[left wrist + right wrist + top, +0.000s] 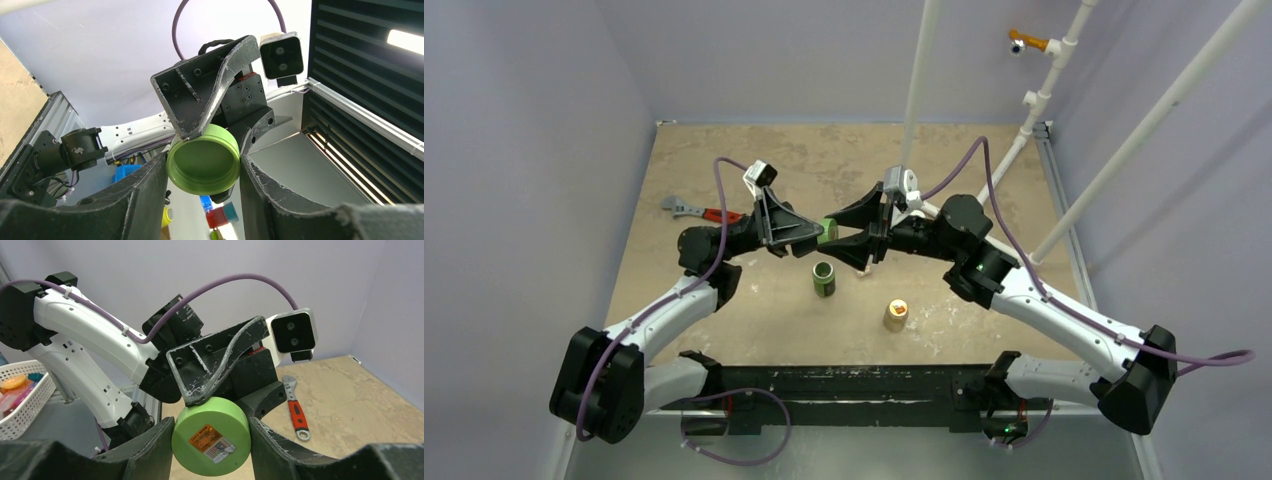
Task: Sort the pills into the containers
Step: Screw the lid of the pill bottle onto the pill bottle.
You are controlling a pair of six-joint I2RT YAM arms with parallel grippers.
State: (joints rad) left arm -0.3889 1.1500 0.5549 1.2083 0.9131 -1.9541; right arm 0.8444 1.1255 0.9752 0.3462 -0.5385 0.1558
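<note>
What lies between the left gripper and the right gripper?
A green round piece, pinched by the left gripper and the right gripper at once. Both wrist views show it close up.

A robotics lab is shown, more exactly a closed test cell. A table point(724, 160) with a tan, mottled top is boxed in by plain lavender walls point(524, 150). A left arm point(664, 310) and a right arm point(1064, 310) are bolted to a black rail point(854, 385) at the near edge, and purple cables point(235, 278) are strung along them. A frame of white pipes point(921, 80) is set up over the table, and a small camera point(1018, 47) is clamped to one pipe. A wrist camera point(294, 332) is fixed on each arm. A wrench point(699, 211) is seen on the table. A white basket point(25, 405) of coloured items is seen at the edge of the right wrist view.
</note>
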